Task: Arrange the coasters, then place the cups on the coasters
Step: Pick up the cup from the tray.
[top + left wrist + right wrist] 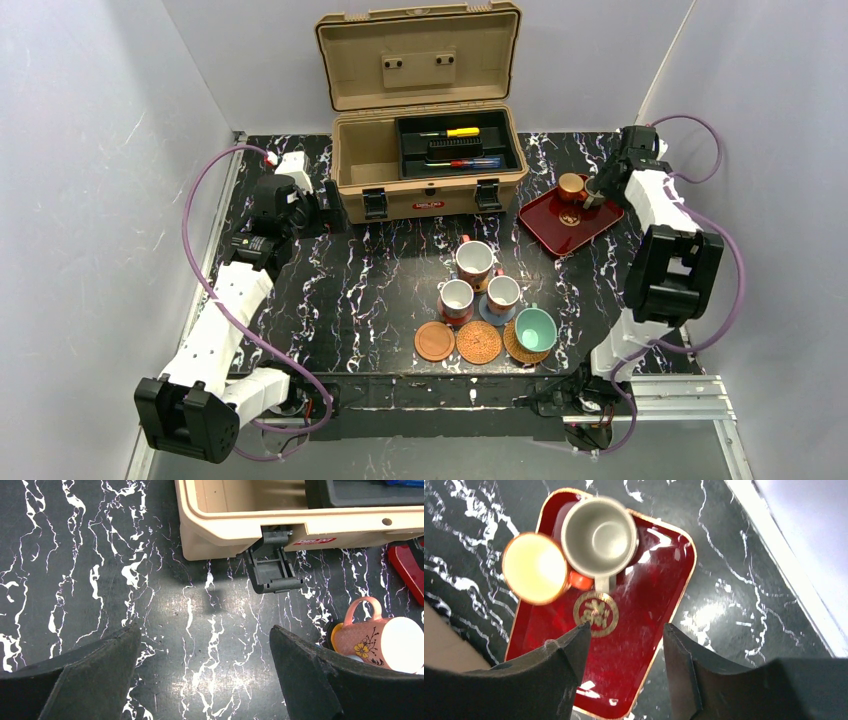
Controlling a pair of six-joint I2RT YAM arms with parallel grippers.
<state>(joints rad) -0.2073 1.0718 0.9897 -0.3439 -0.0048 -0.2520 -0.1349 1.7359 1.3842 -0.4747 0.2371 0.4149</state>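
Black marbled tabletop (380, 280) carries three reddish mugs (474, 262) and a teal cup (536, 328) by a front row of coasters (435, 341). Left fingers (85, 675) gape wide beside the toolbox (430, 160). Right fingers (559, 675) stand apart, empty, above the red tray (639, 645) holding the orange cup (533, 568) and grey cup (599, 536).

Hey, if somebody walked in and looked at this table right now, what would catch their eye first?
Probably the big tan toolbox standing open at the far middle of the black marbled table. Next, the glossy dark red tray at the far right, carrying an orange cup and a grey cup. Then the mugs and teal cup clustered near the front edge.
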